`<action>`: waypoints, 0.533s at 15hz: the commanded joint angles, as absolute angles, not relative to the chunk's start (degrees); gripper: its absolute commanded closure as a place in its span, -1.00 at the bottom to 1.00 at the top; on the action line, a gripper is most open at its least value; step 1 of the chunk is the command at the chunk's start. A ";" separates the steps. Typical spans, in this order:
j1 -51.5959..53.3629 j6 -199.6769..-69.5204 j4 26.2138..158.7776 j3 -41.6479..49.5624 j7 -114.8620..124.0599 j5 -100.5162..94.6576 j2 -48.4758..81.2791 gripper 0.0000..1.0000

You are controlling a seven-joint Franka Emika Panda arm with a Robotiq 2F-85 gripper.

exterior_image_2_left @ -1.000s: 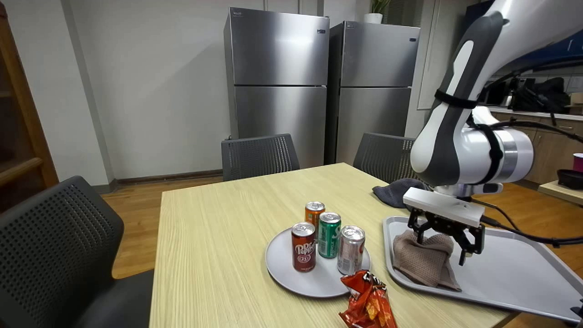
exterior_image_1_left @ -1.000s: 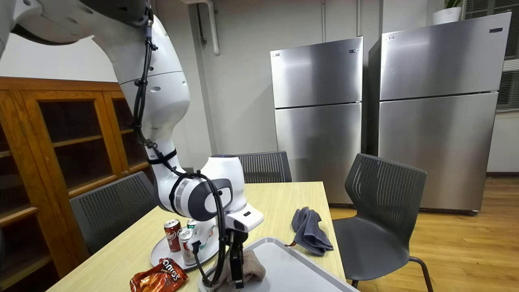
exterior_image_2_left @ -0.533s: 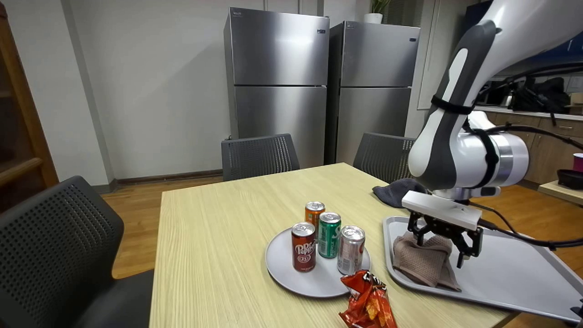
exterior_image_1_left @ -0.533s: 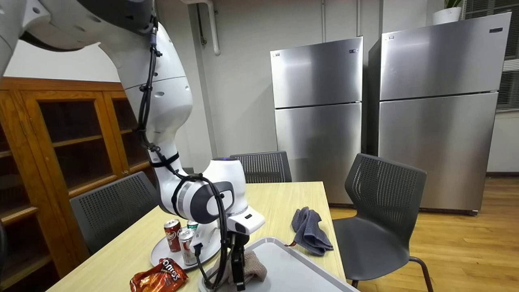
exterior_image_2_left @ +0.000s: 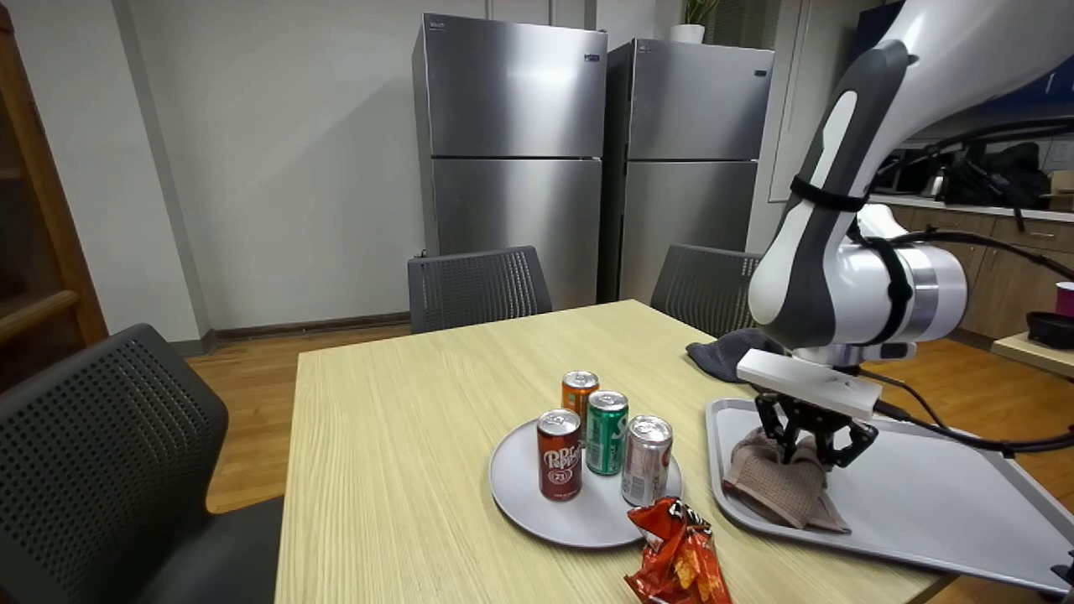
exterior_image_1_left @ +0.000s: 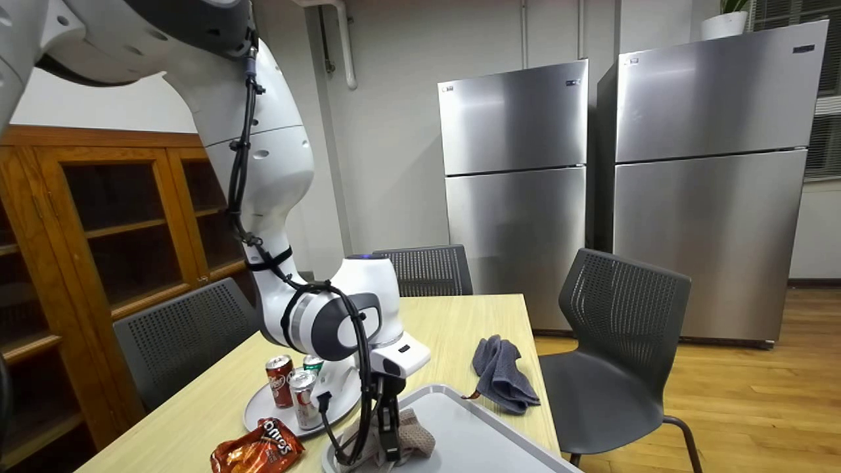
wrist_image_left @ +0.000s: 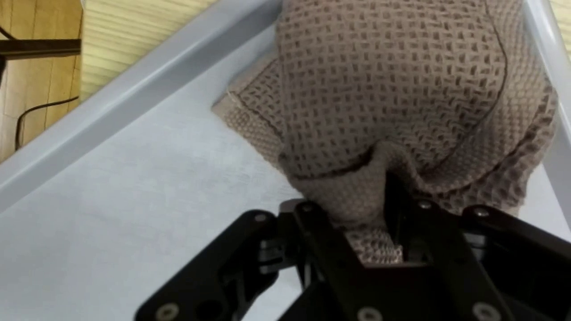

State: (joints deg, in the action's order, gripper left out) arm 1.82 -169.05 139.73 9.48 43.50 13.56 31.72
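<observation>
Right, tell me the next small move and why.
I'd probably squeeze the tool slightly tighter before any lift: a fold of the cloth is bunched between its jaws, but how firmly can't be told, and the rest lies in the tray.

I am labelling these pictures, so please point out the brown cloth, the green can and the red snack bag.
Brown cloth (wrist_image_left: 392,98), wrist view: middle of its woven face.
Green can (exterior_image_2_left: 607,436), in an exterior view: middle of its side.
Red snack bag (exterior_image_1_left: 259,449), in an exterior view: middle of its front.
</observation>
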 commanded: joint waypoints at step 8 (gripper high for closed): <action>-0.61 -168.76 141.21 7.12 37.91 15.41 28.41 0.94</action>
